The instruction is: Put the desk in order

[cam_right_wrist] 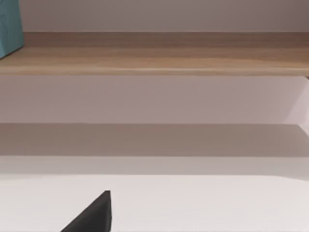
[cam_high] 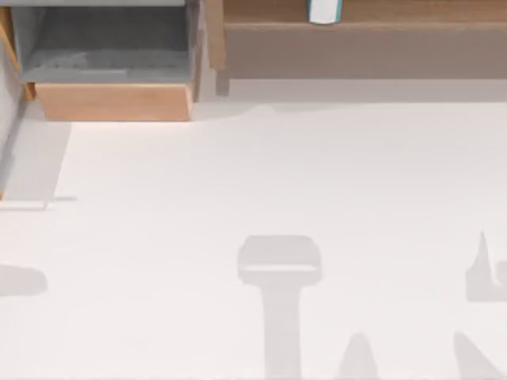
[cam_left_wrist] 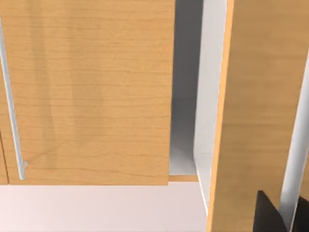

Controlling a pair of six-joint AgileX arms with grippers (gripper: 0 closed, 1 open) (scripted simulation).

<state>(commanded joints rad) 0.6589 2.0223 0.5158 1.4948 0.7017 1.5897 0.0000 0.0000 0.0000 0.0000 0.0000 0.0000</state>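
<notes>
The desk (cam_high: 238,182) is a wide white tabletop. At its back left the drawer box stands open, showing a grey lining (cam_high: 103,47) behind the wood front (cam_high: 115,101). Along the back right runs the light-wood shelf rail (cam_high: 380,12), which also appears in the right wrist view (cam_right_wrist: 154,53). A dark part of my left gripper (cam_left_wrist: 270,215) sits close to light-wood panels (cam_left_wrist: 91,96). A dark part of my right gripper (cam_right_wrist: 94,215) hangs over the white top, facing the shelf from a short way off.
A teal-and-white object (cam_high: 325,11) stands on the shelf rail and is cut off by the frame edge in the right wrist view (cam_right_wrist: 9,26). A silver bar handle (cam_left_wrist: 12,106) runs down one wood panel. A narrow gap (cam_left_wrist: 186,96) separates two panels. Grey arm shadows (cam_high: 281,269) lie on the near tabletop.
</notes>
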